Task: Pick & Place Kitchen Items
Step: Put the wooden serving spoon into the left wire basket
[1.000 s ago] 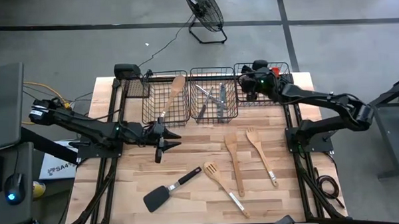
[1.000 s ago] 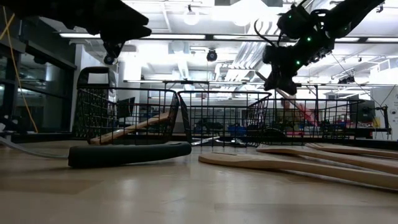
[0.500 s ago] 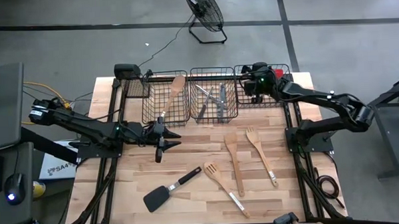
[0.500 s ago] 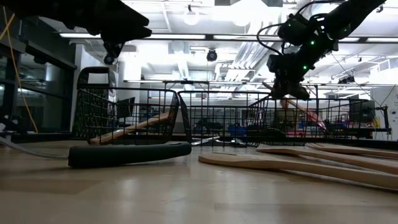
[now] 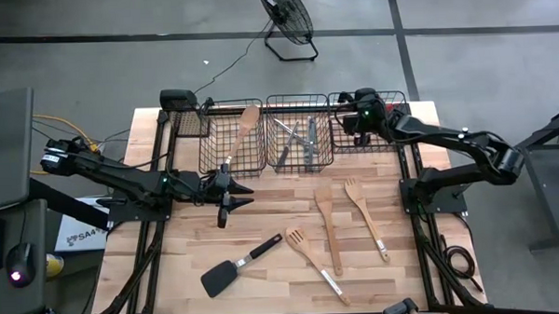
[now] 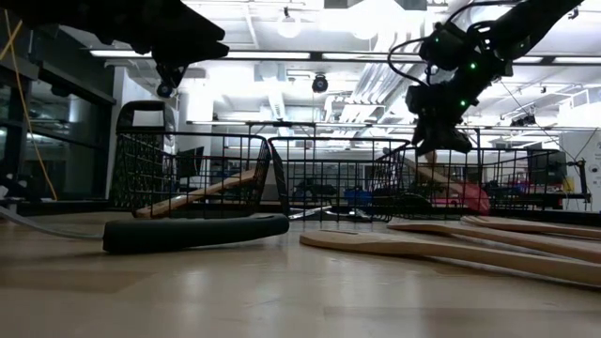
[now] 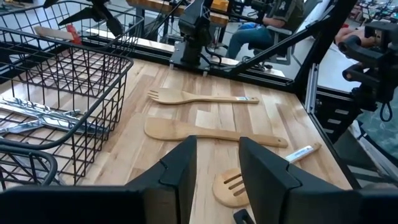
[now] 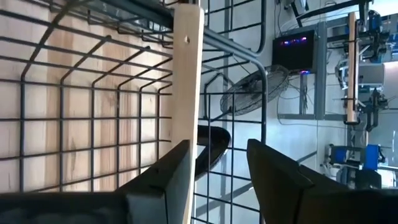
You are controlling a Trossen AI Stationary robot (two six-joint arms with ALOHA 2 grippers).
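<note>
Since a second ago, right end effector (image 5: 360, 126) has dropped lower over the right basket (image 5: 391, 139); fingers now apart, red-headed spatula (image 6: 470, 195) resting inside, handle (image 8: 186, 74) leaning on the wire. Best to lift straight clear without snagging the handle.

Left end effector (image 5: 227, 194) waits, apart, empty.

Desk (image 5: 263, 223): three wooden utensils, one black turner (image 5: 229, 269). Three baskets.

In the high view, a pale wooden spoon (image 5: 242, 132) leans in the upper-left wire basket; silver metal cutlery (image 5: 298, 140) lies upper centre. Lower centre lie a black turner (image 5: 239, 266), a slotted wooden turner (image 5: 313, 263), a wooden spatula (image 5: 328, 226) and a wooden fork (image 5: 365, 217).
</note>
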